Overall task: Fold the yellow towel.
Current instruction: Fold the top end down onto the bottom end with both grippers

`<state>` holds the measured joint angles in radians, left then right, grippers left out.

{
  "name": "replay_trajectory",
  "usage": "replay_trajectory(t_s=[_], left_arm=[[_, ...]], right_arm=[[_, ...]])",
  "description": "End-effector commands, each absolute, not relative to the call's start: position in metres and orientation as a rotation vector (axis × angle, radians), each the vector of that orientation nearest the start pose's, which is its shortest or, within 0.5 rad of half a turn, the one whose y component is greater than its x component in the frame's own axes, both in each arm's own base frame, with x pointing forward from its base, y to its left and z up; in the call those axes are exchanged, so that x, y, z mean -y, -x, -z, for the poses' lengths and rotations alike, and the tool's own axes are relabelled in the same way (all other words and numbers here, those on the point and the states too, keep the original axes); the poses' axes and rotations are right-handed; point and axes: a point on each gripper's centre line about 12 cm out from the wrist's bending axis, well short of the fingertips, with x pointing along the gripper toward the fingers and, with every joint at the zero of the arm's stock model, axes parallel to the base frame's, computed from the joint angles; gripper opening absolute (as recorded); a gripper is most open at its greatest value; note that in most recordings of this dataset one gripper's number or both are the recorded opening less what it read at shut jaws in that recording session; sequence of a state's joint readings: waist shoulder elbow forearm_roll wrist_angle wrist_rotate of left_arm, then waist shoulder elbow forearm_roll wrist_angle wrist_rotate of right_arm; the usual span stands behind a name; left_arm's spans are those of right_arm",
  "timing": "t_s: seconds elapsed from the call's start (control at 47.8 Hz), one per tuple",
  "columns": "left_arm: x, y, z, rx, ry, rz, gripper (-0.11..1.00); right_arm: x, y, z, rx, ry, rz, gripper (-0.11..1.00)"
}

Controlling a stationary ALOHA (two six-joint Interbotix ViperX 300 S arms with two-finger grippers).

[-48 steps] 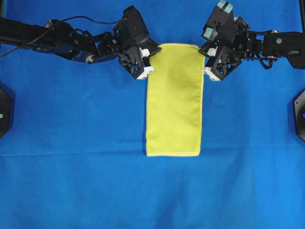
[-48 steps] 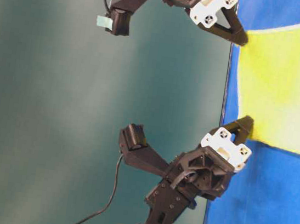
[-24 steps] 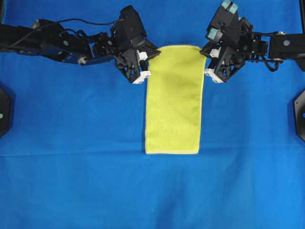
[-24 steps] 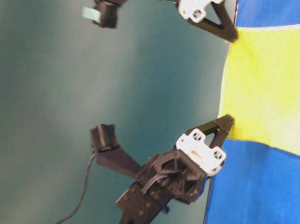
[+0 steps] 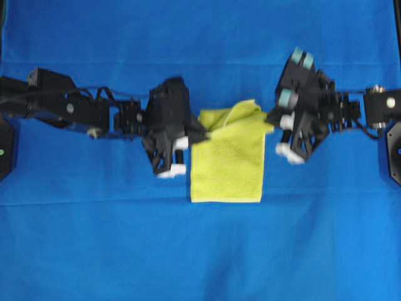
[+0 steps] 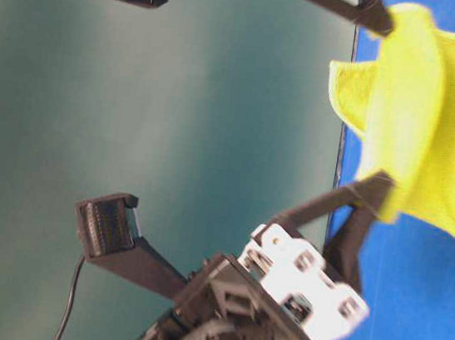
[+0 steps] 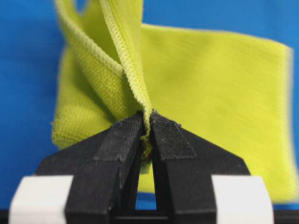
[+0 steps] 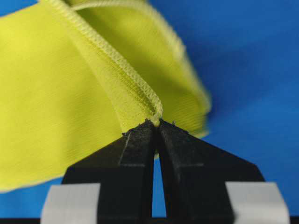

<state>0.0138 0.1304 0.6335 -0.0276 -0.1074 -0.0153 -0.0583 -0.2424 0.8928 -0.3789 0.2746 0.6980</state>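
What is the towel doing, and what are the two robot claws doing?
yellow towel: far end lifted and bunched, near end flat on the blue cloth.
left gripper: shut on the towel's hem.
right gripper: shut on the towel's hem.

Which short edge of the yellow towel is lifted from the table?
The far edge of the yellow towel, pinched between the left end effector and right end effector. The near edge lies flat.

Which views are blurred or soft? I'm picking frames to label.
Overhead: both arms motion-smeared, the yellow towel fairly sharp. Table-level: sideways, the left gripper soft. Wrist views: fingertips and hem crisp where the left gripper and the right gripper pinch; cloth behind is defocused.
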Motion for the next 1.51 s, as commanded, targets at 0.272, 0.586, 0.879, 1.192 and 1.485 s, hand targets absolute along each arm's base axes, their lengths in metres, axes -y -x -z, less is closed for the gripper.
replay_trajectory(t_s=[0.272, 0.586, 0.879, 1.192, 1.485], left_arm=[[0.050, -0.406, -0.122, -0.711, 0.039, 0.084, 0.04], [0.058, -0.403, -0.115, -0.729, 0.054, 0.093, 0.04], [0.058, -0.405, -0.110, -0.738, 0.053, 0.093, 0.04], [0.058, -0.407, -0.110, -0.732, 0.054, 0.093, 0.14], [0.058, -0.406, -0.131, -0.691, 0.056, 0.097, 0.73]], right_arm=[[-0.027, -0.303, -0.159, -0.893, -0.309, 0.180, 0.03], [-0.037, -0.318, -0.140, -0.921, -0.318, 0.157, 0.03], [-0.041, -0.321, -0.137, -0.915, -0.320, 0.139, 0.03], [-0.044, -0.322, -0.139, -0.913, -0.318, 0.131, 0.21], [-0.060, -0.324, -0.156, -0.868, -0.306, 0.076, 0.59]])
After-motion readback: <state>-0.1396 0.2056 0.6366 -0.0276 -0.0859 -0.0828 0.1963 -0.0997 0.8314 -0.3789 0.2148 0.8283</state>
